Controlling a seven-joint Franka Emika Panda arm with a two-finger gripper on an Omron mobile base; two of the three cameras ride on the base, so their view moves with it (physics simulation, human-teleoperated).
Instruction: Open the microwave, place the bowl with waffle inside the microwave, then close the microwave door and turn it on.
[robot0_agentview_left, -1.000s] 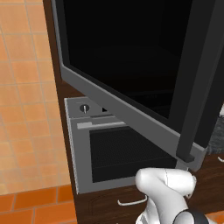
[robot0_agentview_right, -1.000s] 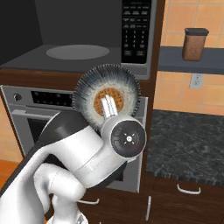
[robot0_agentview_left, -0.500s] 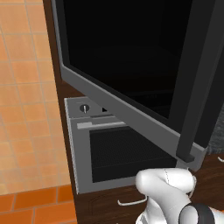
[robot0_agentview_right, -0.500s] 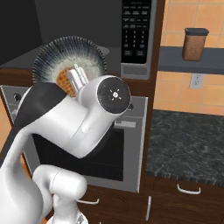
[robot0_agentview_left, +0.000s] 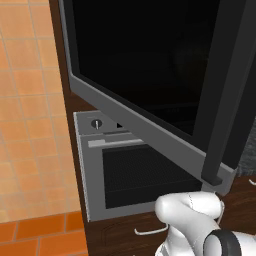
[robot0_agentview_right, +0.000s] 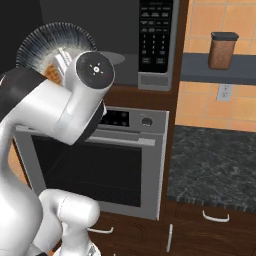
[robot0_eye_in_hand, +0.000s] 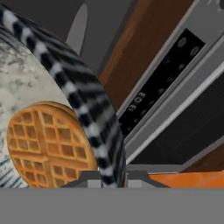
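The microwave door (robot0_agentview_left: 150, 75) stands swung open, its black bar handle (robot0_agentview_left: 227, 100) at the right of the left base view. In the right base view the microwave's button panel (robot0_agentview_right: 155, 40) sits right of the open cavity and its turntable (robot0_agentview_right: 116, 58). My gripper (robot0_agentview_right: 61, 61) is shut on the rim of the striped bowl (robot0_agentview_right: 47, 45), tipped on its side at the cavity's left front. In the hand view the waffle (robot0_eye_in_hand: 48, 144) lies against the bowl (robot0_eye_in_hand: 83, 100), with my gripper (robot0_eye_in_hand: 107, 179) pinching the rim.
A grey oven (robot0_agentview_right: 100, 165) with a display strip sits under the microwave, also seen as the oven (robot0_agentview_left: 130, 170) below the open door. Right of it lie a dark stone counter (robot0_agentview_right: 210, 165), a shelf with a brown canister (robot0_agentview_right: 222, 50), and drawers with handles (robot0_agentview_right: 216, 217).
The arm has swung the bowl leftward and upward, from in front of the oven's top to the left front of the microwave opening. The door has stayed open.
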